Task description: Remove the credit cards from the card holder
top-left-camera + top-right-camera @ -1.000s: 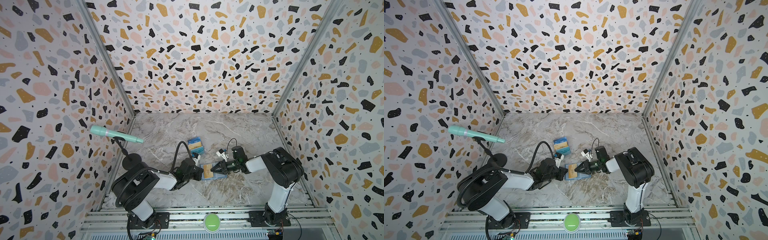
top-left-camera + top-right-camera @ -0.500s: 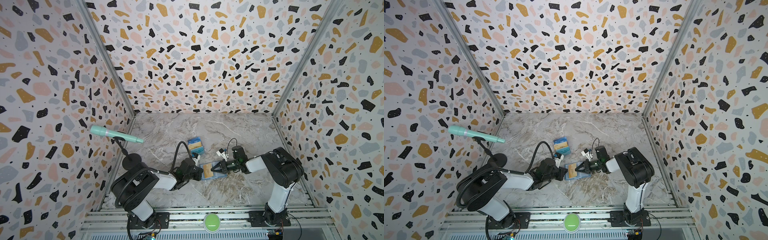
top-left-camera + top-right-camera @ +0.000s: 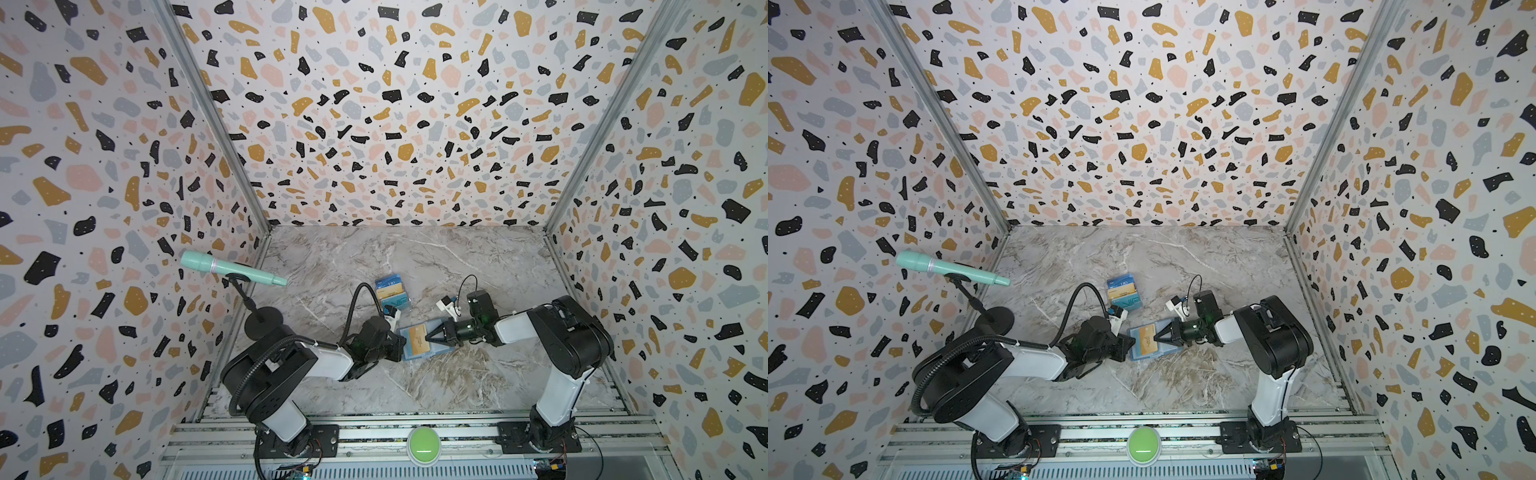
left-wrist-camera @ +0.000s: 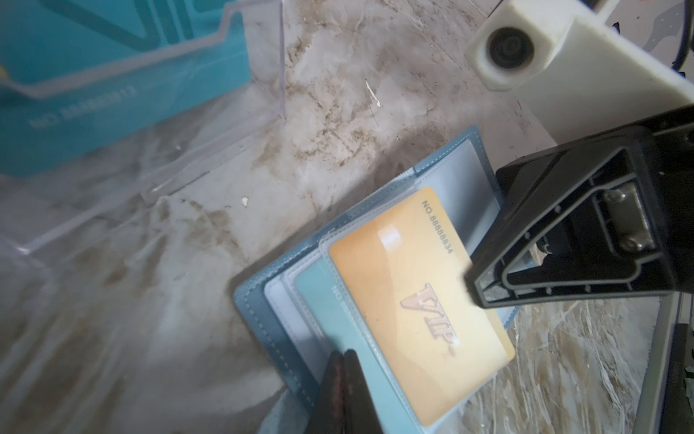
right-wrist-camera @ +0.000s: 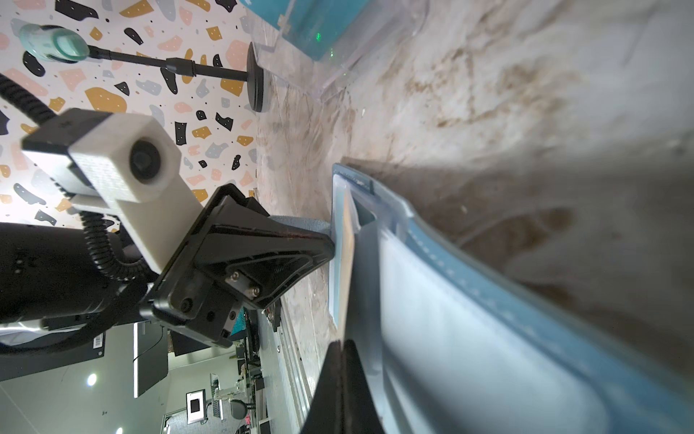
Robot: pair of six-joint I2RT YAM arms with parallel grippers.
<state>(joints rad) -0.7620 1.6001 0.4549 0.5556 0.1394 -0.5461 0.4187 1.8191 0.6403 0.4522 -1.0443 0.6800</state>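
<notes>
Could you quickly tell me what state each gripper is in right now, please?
Left gripper: closed on the edge of the card holder.
Right gripper: closed at the gold card's edge; an actual grip on it cannot be told.

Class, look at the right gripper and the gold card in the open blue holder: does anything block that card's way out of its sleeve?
Nothing visible does. The right gripper is shut on the gold card at its edge, and the card holder, pinned by the left gripper, lies open.
</notes>
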